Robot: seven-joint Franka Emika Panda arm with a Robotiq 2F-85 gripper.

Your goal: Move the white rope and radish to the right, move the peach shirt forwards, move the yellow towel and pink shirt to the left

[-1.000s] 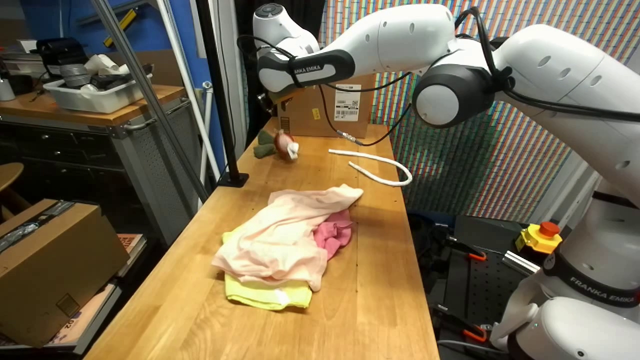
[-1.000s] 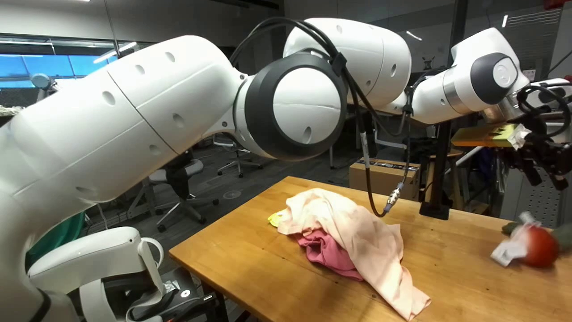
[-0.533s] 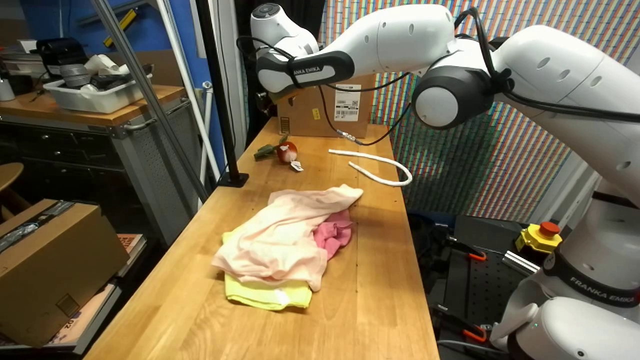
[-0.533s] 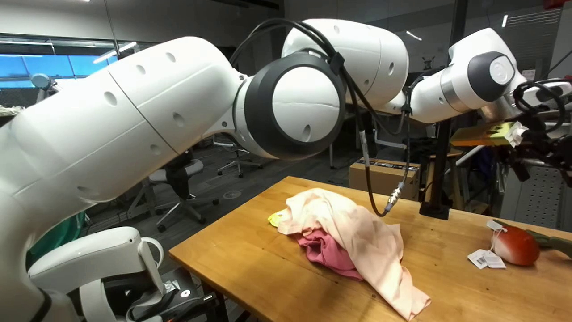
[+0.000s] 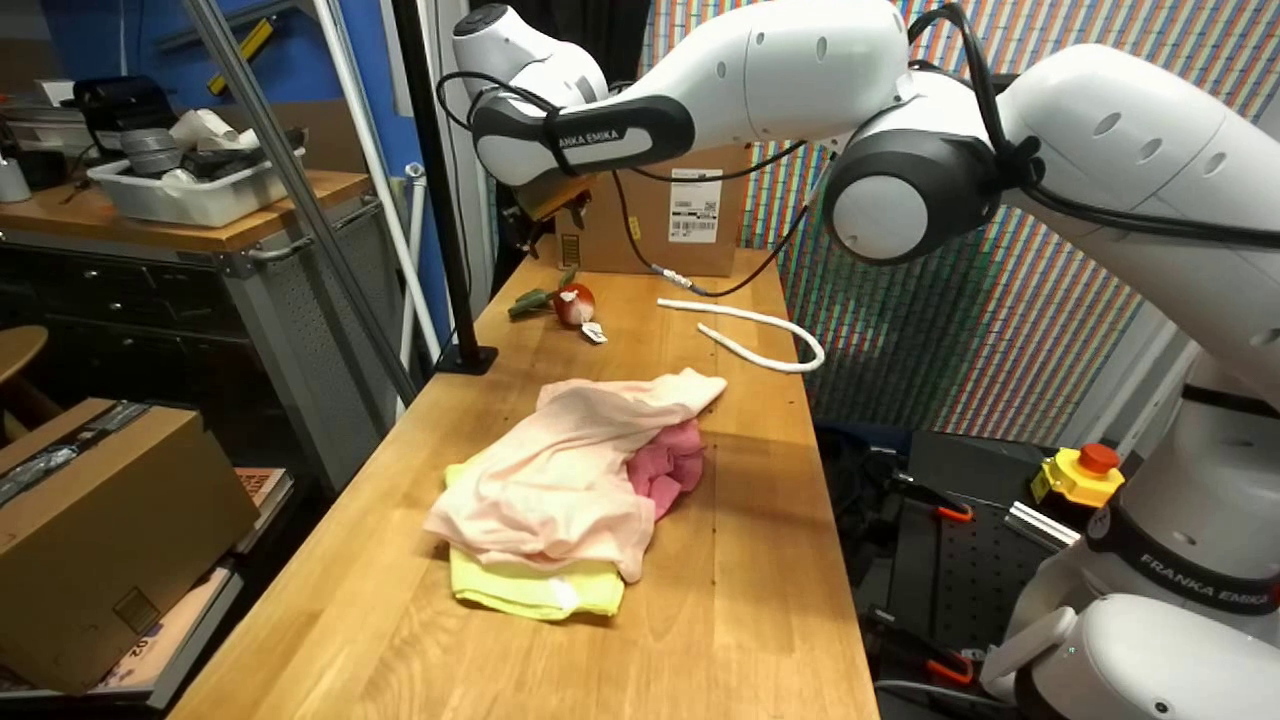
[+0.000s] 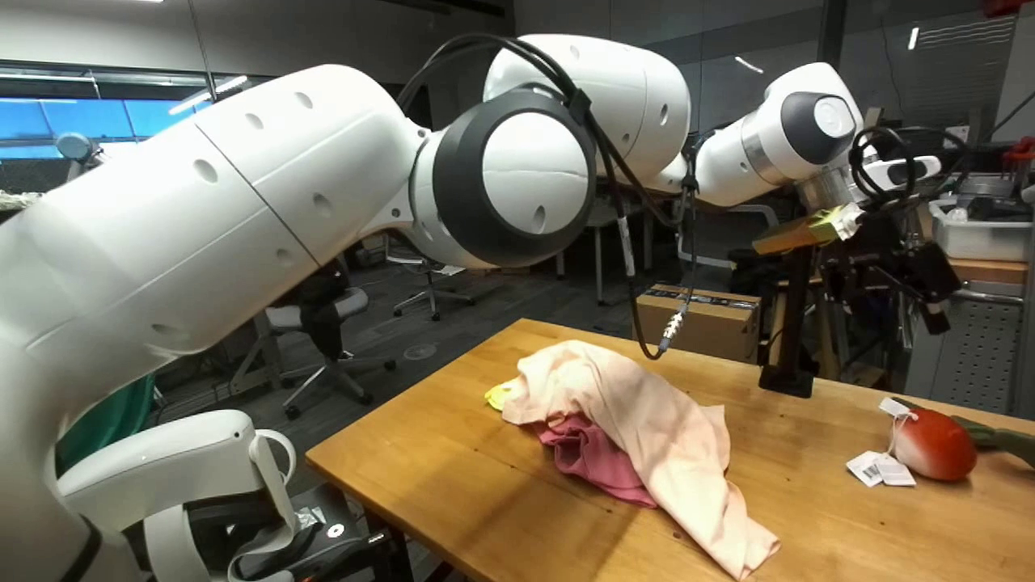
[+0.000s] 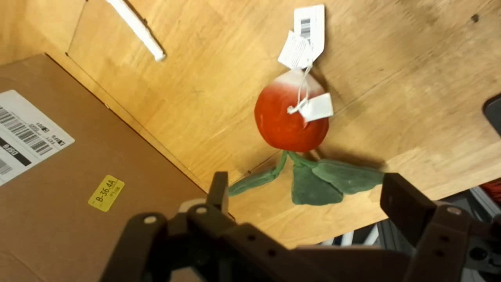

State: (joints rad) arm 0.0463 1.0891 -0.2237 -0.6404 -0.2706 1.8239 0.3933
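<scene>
Peach on top: call peach shirt [image 5: 565,478] likely next, draped over yellow towel [image 5: 525,590] and pink shirt [image 5: 668,464], slanting lengthwise across the table [image 5: 755,610]. Lies well apart from spread, empty pincer [image 7: 306,188] near radish [image 7: 285,122], back toward robot's base [image 5: 1190,505]. Expect a long swing.

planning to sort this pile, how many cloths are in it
3: the peach shirt on top, the yellow towel sticking out beneath its near end in an exterior view, and the pink shirt bunched partly under one side. More could be hidden underneath.
</scene>
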